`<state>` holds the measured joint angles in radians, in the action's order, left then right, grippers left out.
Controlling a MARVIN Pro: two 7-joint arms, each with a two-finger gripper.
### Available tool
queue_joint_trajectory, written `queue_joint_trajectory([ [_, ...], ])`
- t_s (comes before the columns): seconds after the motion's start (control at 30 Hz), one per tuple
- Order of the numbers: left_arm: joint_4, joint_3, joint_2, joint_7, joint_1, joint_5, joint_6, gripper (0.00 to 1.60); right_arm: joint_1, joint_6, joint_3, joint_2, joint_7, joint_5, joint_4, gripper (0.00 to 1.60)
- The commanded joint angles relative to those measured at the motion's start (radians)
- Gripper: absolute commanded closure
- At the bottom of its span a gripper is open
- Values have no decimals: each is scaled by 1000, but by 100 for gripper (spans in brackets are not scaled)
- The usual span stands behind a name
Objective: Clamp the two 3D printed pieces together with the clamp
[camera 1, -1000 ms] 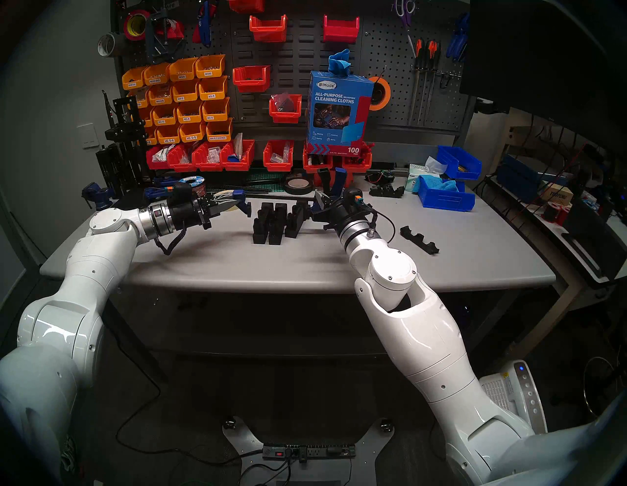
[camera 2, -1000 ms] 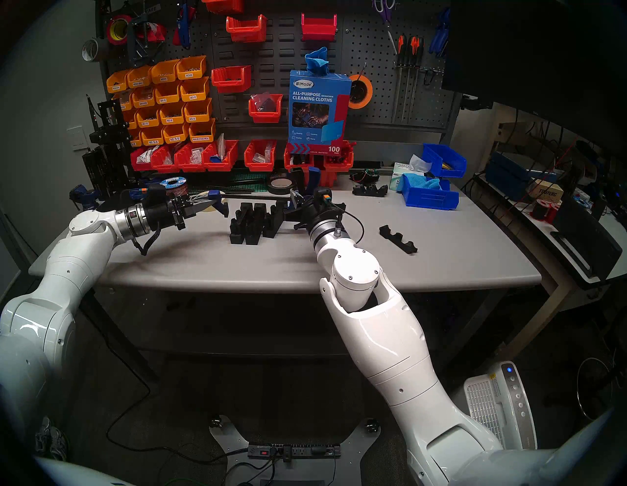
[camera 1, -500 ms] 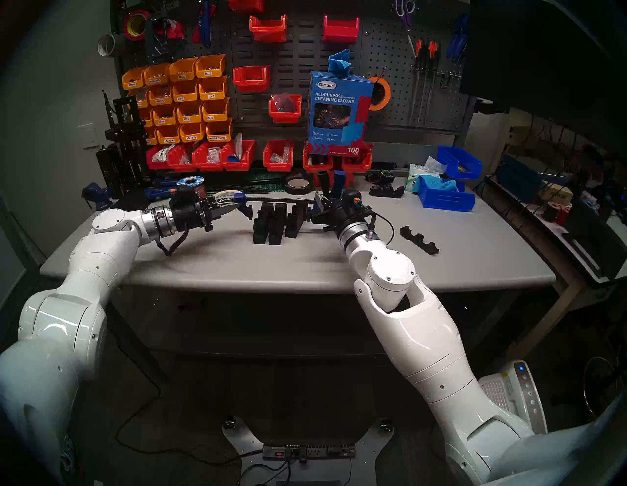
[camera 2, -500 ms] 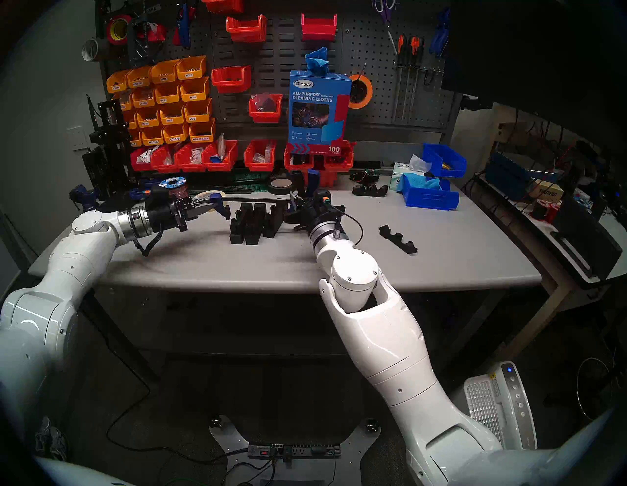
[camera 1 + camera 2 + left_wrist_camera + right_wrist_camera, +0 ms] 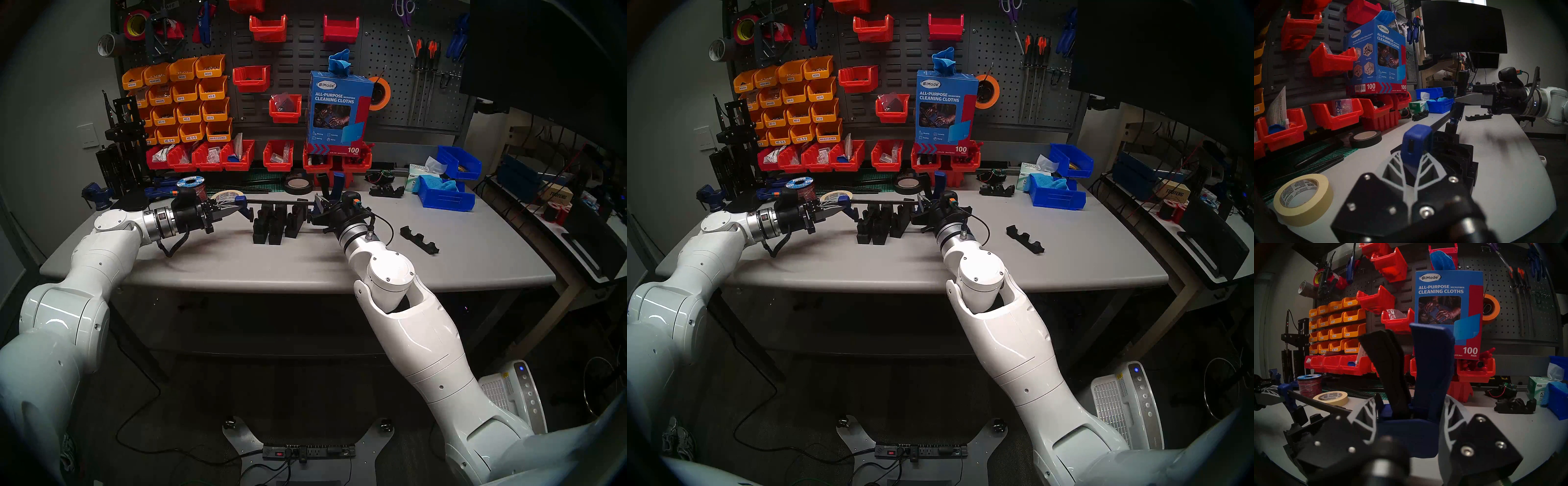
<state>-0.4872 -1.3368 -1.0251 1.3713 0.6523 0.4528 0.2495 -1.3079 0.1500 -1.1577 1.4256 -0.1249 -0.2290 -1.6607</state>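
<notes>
Head view: left fingers clenched on the clamp's blue end jaw, right fingers grasping its trigger handle; bar hangs level over the two blocks mid-bench.

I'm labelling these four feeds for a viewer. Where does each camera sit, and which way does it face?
Head left: high, looking down at the bench; both arms show.
Head right: nearly the same picture.
Left wrist: behind the left claw, shut on the clamp's blue end, looking along its bar to the right claw.
Right wrist: behind the right claw, shut on the clamp's handle, facing the pegboard.
Shared: both wrist views show the cloth box.
</notes>
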Motion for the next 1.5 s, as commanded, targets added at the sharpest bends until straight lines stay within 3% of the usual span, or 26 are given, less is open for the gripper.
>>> queue_joint_trajectory([
  [0.0, 20, -3, -6, -6, -72, -5, 11, 160, 53, -25, -12, 10, 7, 1, -39, 160],
  [1.47, 197, 9, -61, -47, -165, -86, 74, 160, 81, -32, -39, 45, 45, 15, 61, 160],
])
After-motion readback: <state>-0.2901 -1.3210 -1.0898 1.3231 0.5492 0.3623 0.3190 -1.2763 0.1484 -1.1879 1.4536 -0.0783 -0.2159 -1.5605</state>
